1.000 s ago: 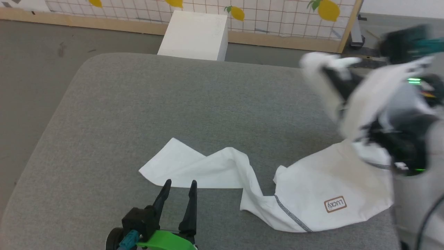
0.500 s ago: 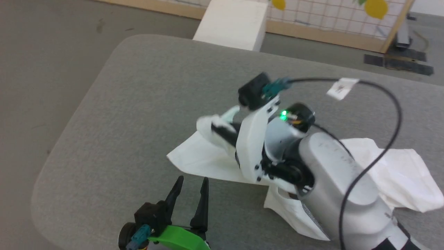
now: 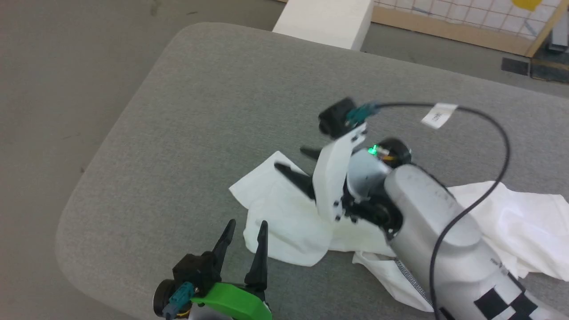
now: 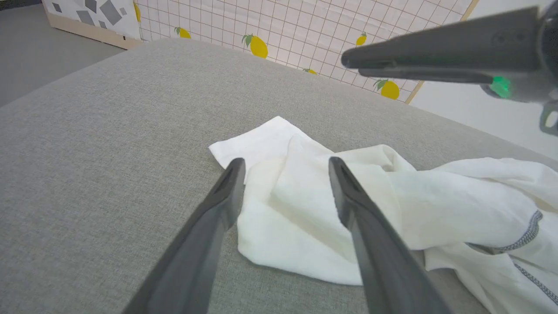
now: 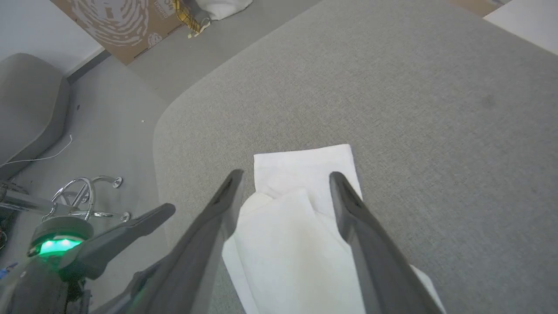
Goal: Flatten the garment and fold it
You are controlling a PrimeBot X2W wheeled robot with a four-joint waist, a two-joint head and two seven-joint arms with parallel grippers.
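Left gripper (image 3: 247,222) sits nearest, fingers spread and empty, tips just at the garment's (image 3: 289,222) near edge. The garment lies crumpled on the grey tabletop (image 3: 200,89), with grey stitching (image 4: 525,235) showing toward the right. Right gripper (image 3: 290,158) hovers over its flat end, fingers spread, holding nothing. A white tag (image 3: 438,116) hangs just behind it (print too blurred to read). Beyond the tabletop stand a white box (image 3: 324,18) and a lemon-printed screen (image 4: 279,26).

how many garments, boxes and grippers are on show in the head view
garment: 1
white box: 1
grippers: 2, the left gripper and the right gripper
total: 4
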